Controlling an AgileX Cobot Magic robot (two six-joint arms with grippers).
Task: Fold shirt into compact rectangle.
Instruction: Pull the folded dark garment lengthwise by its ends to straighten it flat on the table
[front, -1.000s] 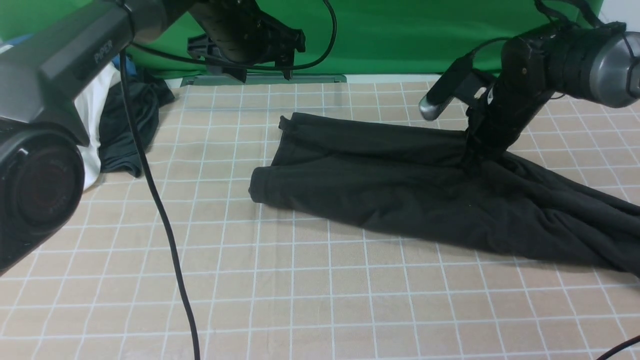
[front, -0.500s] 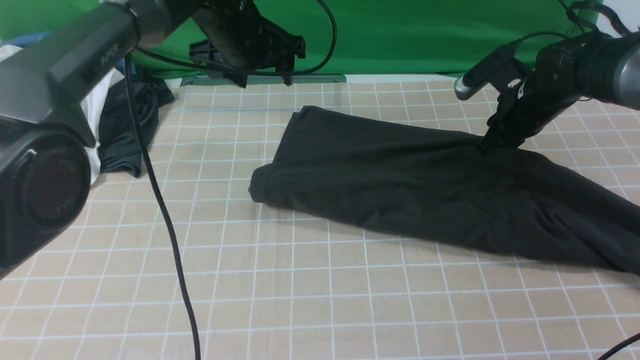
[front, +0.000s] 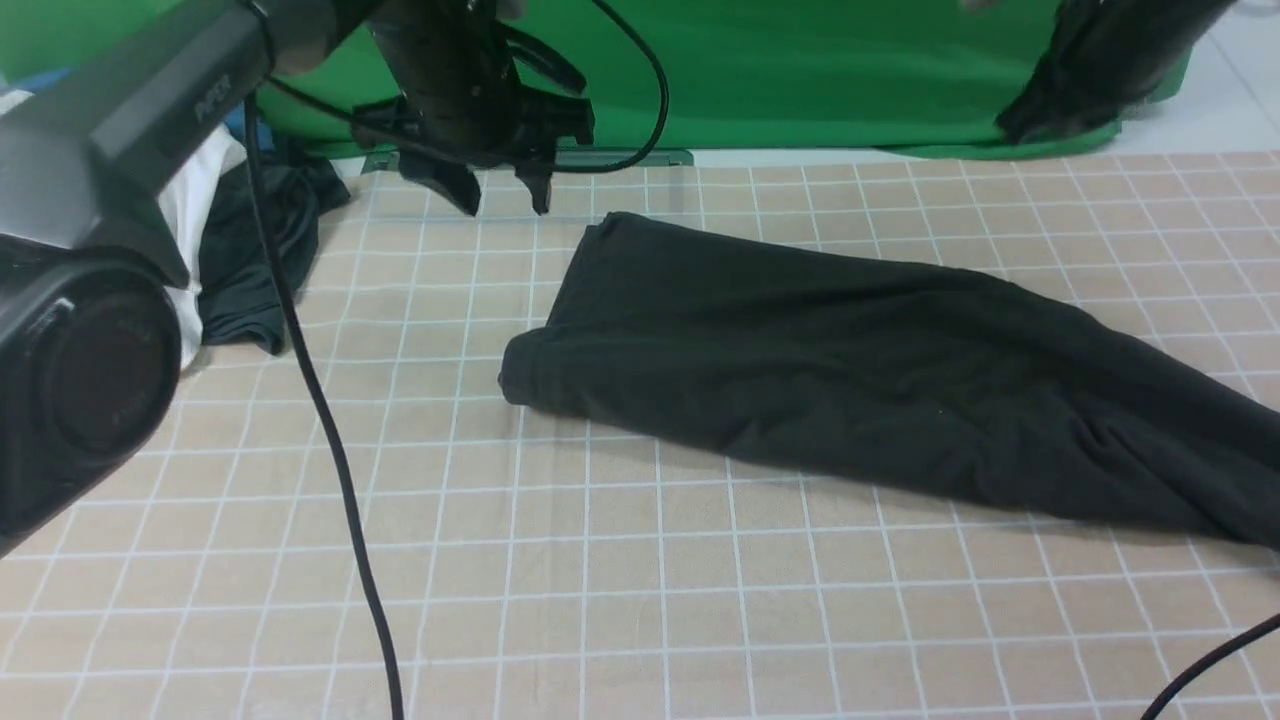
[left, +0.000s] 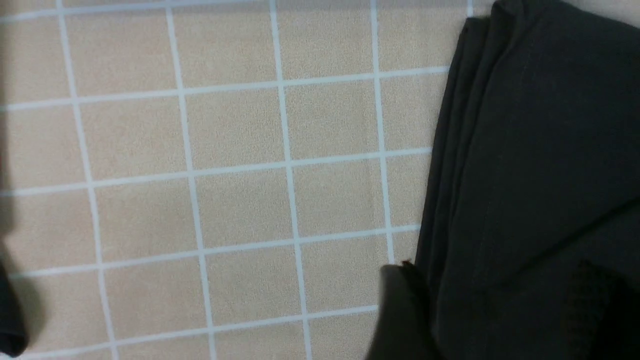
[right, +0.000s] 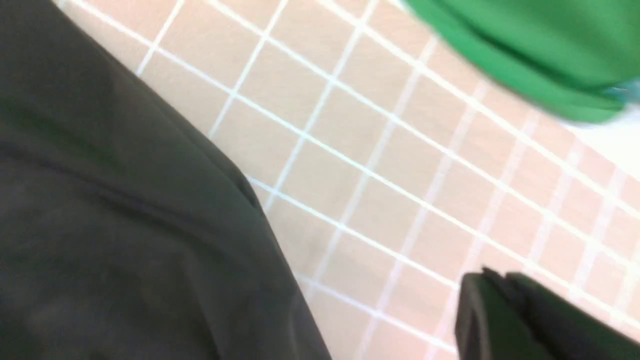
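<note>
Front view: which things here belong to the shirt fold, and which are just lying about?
For the job:
- the black shirt, lying in a long folded band
- the left gripper, open near its far left corner

Lying about:
- the dark grey garment, heaped at far left
- the white garment beside it

The counter (front: 640, 600), covered in beige cloth with a white grid, is carrying three garments. The shirt (front: 850, 370) is lying flat as a long black band. It is running from near the middle of the far edge out to the right edge. At the far left corner a dark grey garment (front: 250, 260) is sitting crumpled, touching a white garment (front: 185, 240) bunched against the left edge.
</note>
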